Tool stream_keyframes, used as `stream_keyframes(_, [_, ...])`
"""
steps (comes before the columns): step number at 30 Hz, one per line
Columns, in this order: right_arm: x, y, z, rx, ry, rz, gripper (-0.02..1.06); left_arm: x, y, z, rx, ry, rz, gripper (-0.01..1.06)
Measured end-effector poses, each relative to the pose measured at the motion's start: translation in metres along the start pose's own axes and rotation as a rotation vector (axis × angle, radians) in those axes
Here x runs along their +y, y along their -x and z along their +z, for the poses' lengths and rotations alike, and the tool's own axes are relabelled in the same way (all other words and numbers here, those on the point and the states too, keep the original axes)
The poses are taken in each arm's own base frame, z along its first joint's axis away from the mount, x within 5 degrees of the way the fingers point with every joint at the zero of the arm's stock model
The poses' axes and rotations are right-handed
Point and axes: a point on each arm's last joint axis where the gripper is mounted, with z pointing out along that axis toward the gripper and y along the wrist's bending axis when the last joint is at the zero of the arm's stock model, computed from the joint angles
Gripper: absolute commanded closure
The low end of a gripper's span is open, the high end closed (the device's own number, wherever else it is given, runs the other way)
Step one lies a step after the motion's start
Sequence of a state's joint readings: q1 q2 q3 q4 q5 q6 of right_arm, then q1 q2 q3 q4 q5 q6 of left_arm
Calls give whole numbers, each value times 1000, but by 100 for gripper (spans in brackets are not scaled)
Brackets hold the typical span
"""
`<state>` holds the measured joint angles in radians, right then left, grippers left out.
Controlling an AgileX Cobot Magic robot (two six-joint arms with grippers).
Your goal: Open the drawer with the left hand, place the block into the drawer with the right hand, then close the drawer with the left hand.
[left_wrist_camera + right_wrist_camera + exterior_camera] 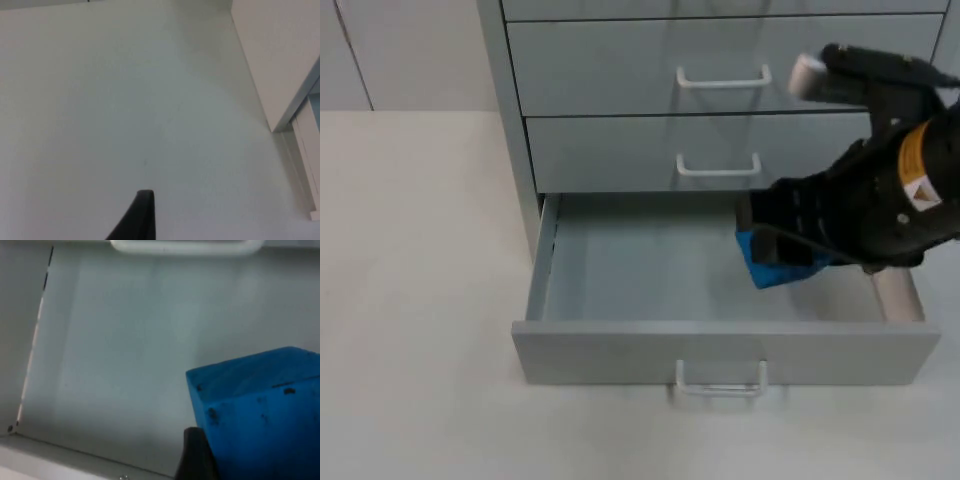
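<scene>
While the bottom drawer [650, 280] of the grey cabinet [720, 70] stands pulled out over the desk [410, 300], my right end effector [770, 250] reaches into its right side, clamped on the blue block [775, 270]. Held tilted, the block sits inside the drawer's walls, close above its floor; whether it touches the floor I cannot tell. From my right wrist the block [260, 410] shows beside one dark fingertip [197, 455], with the drawer floor [125, 355] behind it. My left end effector [140, 215] waits over bare desk [125, 100] beside the cabinet's side [280, 50]; whether it is open or closed I cannot tell.
</scene>
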<state>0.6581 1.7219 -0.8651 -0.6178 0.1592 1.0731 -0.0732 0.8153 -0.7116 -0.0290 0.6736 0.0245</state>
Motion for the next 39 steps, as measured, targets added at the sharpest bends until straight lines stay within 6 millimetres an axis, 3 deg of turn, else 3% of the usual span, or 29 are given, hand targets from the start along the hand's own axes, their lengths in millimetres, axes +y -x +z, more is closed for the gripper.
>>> stream_keyframes(5, [-4,-9,23,32,21,12,103,0,0,0,0,0,0,0])
stream_keyframes(8, [-10,-14,37,59,14,25,88,0,0,0,0,-3,-4,0])
stream_keyframes(10, [-11,-15,40,63,13,28,86,0,0,0,-2,-4,-5,0])
stream_keyframes(13, [-13,-16,43,71,8,30,53,-1,0,0,-2,-7,-9,0])
stream_keyframes(14, [-13,-17,44,74,8,30,53,-1,0,0,-4,-8,-11,0])
stream_keyframes(17, [-11,-16,44,59,34,31,35,-1,0,0,-4,-10,-13,0])
stream_keyframes(23, [-8,-14,43,41,63,32,33,-1,0,0,-4,-11,-14,0])
stream_keyframes(28, [-4,-2,26,-14,89,31,33,-1,0,0,-4,-11,-14,0])
stream_keyframes(31, [0,13,0,-82,105,34,33,-1,0,0,-4,-11,-14,0])
stream_keyframes(32, [0,13,0,-82,105,34,33,-1,0,0,-4,-11,-14,0])
stream_keyframes(36, [4,31,-53,-177,87,26,33,-1,0,0,-4,-11,-14,0])
stream_keyframes(37, [4,31,-53,-177,87,26,33,-1,0,0,-4,-11,-14,0])
stream_keyframes(39, [9,30,-72,-188,63,-20,33,-1,0,0,-4,-11,-14,0])
